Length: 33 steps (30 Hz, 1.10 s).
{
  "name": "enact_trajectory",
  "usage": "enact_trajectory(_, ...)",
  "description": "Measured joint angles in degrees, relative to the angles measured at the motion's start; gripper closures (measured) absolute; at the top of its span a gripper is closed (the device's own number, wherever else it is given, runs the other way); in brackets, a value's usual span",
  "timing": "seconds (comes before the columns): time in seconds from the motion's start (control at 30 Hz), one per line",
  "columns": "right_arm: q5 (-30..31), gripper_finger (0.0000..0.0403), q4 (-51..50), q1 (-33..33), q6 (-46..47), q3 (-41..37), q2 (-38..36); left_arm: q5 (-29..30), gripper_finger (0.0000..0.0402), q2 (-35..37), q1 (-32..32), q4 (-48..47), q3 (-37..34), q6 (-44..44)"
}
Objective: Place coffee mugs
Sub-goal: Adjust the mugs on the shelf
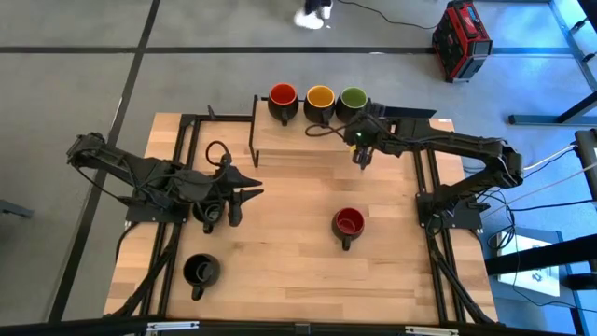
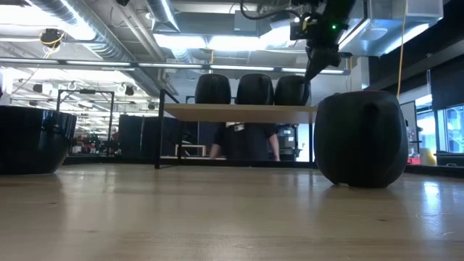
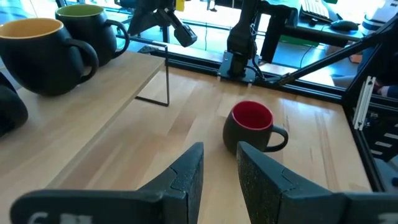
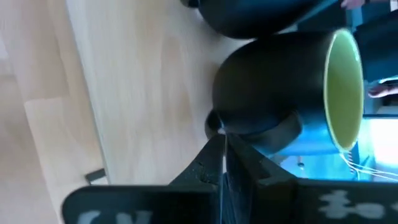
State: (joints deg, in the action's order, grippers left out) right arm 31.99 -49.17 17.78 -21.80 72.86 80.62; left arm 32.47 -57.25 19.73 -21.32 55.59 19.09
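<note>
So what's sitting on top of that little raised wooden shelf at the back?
Three mugs stand in a row on the shelf: red-lined mug, yellow-orange-lined mug and green-lined mug. The right gripper, shut, hovers beside the green one. The shelf's underside is hidden from above.

The high view looks straight down; the low view looks level from the table's 6 o'clock edge. Both share the shelf (image 1: 308, 142) at 12 o'clock.
</note>
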Motion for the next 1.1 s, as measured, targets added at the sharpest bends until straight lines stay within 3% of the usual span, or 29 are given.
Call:
enact_trajectory(0.13, 0.60, 0.0395, -0.52, -0.03, 0.25, -0.02, 0.00, 0.02, 0.0310, 0.00, 0.00, 0.02, 0.00, 0.26)
enact_trajectory(0.3, -3.17, 0.0395, 3.94, -0.13, 0.24, -0.02, 0.03, 0.02, 0.0310, 0.00, 0.00, 0.07, 0.00, 0.28)
enact_trajectory(1.1, 3.59, 0.0395, -0.26, 2.12, -0.96, -0.04, 1.79, 0.04, 0.0310, 0.00, 0.01, 0.38, -0.02, 0.26)
